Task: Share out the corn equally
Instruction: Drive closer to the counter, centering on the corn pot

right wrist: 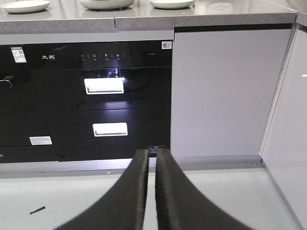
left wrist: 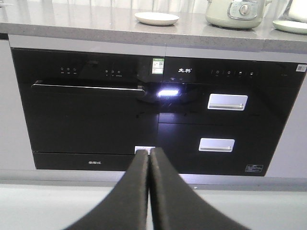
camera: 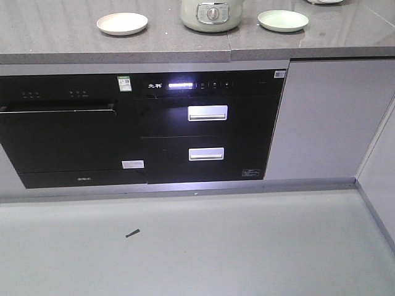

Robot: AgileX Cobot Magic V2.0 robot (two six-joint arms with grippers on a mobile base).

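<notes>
Though no yellow corn cob shows anywhere, so its bearing and long axis cannot be told, the black left fingers (left wrist: 136, 191) and right fingers (right wrist: 139, 191) hang clenched, empty, below the far grey stone table (camera: 62, 43).

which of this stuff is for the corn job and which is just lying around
For the job, likely: white plate, pale green plate, both empty on the counter; no corn in view.
Lying about: cooker between the plates, black built-in appliances, dark scrap on the floor.
</notes>
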